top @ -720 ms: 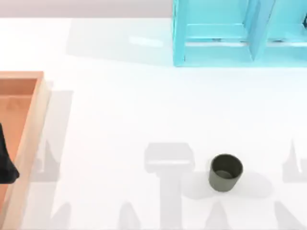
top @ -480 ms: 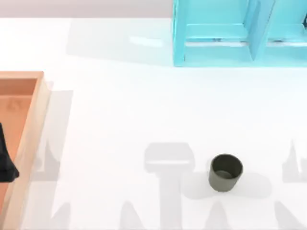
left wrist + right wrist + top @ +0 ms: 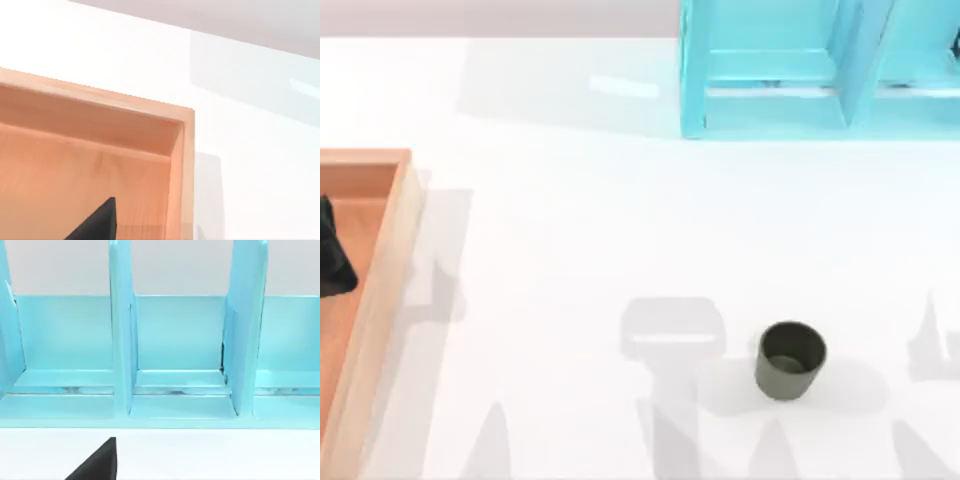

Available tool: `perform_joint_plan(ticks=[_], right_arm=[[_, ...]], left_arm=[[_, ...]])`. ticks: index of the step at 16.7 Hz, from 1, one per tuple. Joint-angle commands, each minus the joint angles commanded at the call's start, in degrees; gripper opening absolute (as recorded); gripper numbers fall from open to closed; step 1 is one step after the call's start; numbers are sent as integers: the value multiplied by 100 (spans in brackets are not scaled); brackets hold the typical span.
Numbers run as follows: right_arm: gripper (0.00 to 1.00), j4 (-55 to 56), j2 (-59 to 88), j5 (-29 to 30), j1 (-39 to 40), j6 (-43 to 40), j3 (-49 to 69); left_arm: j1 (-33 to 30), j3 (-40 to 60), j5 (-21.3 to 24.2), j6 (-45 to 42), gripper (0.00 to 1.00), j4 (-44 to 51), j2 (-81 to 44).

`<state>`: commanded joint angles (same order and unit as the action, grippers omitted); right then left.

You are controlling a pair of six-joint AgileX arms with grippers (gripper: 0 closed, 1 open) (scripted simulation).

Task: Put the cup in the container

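cup [image 3: 790, 360] upright, mouth up | left gripper [image 3: 332, 262] over container [image 3: 382, 280] | jaws unclear

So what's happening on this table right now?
Nothing is being held. The cup stands upright on the white table, toward the right near the front, well away from the container at the left edge. The left end effector hangs over the container's orange-brown inside, far from the cup. The right end effector faces the turquoise shelf frame at the back. The cup is not yet in the container.
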<state>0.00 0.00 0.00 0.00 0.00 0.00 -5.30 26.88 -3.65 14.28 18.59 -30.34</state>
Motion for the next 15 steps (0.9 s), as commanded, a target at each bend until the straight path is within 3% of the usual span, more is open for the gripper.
perform_joint_plan(ticks=[7, 15], right_arm=[[100, 0, 0, 0, 0, 0, 0], [100, 0, 0, 0, 0, 0, 0]], left_arm=[[-1028, 3852, -351, 1767, 100, 2494, -4188], [-2839, 8526, -475, 3474, 100, 5335, -8505]])
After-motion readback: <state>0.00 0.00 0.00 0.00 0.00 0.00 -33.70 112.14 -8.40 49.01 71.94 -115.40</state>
